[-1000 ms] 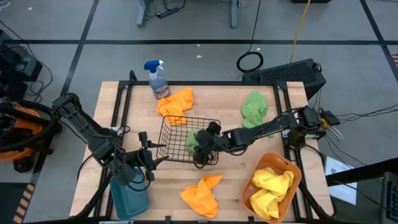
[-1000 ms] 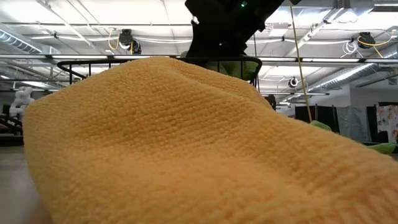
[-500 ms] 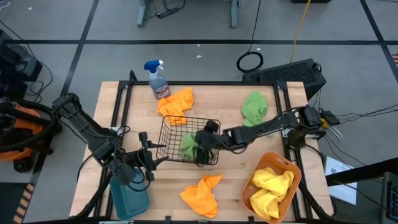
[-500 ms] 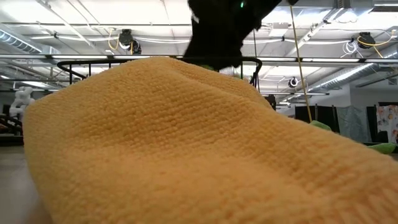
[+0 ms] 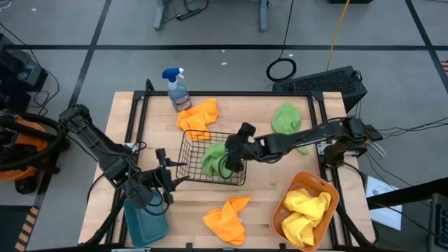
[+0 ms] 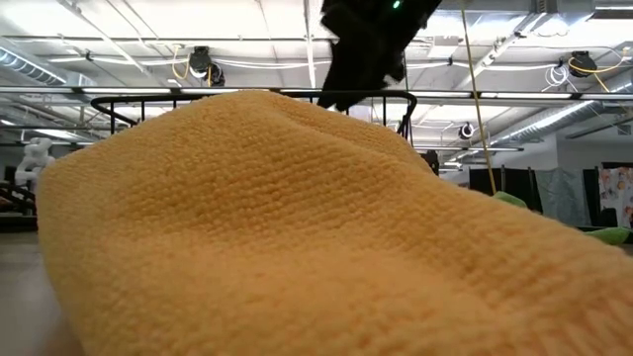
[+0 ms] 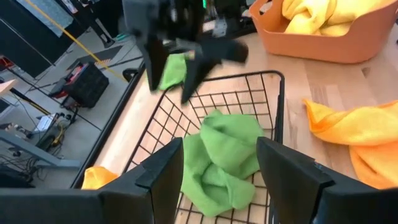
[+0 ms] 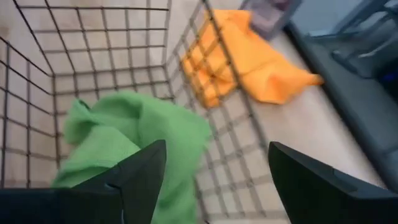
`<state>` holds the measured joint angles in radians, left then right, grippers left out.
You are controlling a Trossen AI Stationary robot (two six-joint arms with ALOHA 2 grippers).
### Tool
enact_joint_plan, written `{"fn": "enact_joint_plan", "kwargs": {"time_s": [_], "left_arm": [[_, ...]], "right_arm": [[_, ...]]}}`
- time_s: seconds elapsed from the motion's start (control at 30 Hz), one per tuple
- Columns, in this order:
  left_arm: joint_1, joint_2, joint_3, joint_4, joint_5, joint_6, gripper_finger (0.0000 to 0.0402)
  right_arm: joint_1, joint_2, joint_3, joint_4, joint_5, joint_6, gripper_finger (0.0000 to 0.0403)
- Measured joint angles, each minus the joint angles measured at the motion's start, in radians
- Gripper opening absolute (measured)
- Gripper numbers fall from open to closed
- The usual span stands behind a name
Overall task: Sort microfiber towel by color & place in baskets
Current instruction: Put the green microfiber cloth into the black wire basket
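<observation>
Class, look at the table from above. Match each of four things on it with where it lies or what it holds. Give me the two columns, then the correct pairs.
Things:
1. black wire basket
2. orange tub
3. teal tub
4. spray bottle

Descriptions:
A. holds yellow towels
B. stands at the table's far edge, beside an orange towel
C. holds a green towel
D. sits at the near left corner, under the left hand

Pairs: 1-C, 2-A, 3-D, 4-B
</observation>
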<state>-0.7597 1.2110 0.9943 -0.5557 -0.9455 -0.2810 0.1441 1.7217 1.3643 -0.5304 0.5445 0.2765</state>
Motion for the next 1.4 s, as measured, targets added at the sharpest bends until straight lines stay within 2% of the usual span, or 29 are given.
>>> {"fn": "enact_joint_plan", "kwargs": {"time_s": [0.2, 0.37, 0.43, 0.5, 0.67, 0.8, 1.03, 1.27, 1.4], "left_arm": [[0.006, 0.004, 0.000, 0.007, 0.000, -0.013, 0.0209], [0.007, 0.005, 0.000, 0.006, 0.000, -0.052, 0.0209], [0.007, 0.005, 0.000, 0.008, 0.001, -0.054, 0.0209], [0.006, 0.005, 0.000, 0.012, 0.001, -0.054, 0.0209], [0.010, 0.005, 0.000, 0.020, 0.002, -0.030, 0.0209], [0.021, 0.005, 0.000, 0.024, 0.002, -0.020, 0.0209], [0.049, 0.005, -0.019, 0.025, 0.003, -0.005, 0.0209], [0.069, 0.005, -0.035, 0.027, 0.038, -0.001, 0.0209], [0.068, 0.005, -0.035, 0.044, 0.060, -0.001, 0.0209]], "right_arm": [[0.007, -0.091, 0.081, -0.249, 0.040, 0.048, 0.0274], [-0.046, -0.136, 0.081, -0.578, 0.163, 0.245, 0.0274], [-0.081, -0.135, 0.074, -0.712, 0.168, 0.332, 0.0274], [-0.112, -0.135, 0.041, -0.769, 0.167, 0.384, 0.0274], [-0.209, -0.134, -0.084, -0.736, 0.143, 0.394, 0.0274], [-0.307, -0.133, -0.189, -0.673, 0.079, 0.427, 0.0274], [-0.451, -0.134, -0.288, -0.604, 0.067, 0.449, 0.0277], [-0.531, -0.134, -0.351, -0.471, -0.034, 0.373, 0.0312], [-0.552, -0.134, -0.399, -0.443, -0.090, 0.373, 0.0318]]}}
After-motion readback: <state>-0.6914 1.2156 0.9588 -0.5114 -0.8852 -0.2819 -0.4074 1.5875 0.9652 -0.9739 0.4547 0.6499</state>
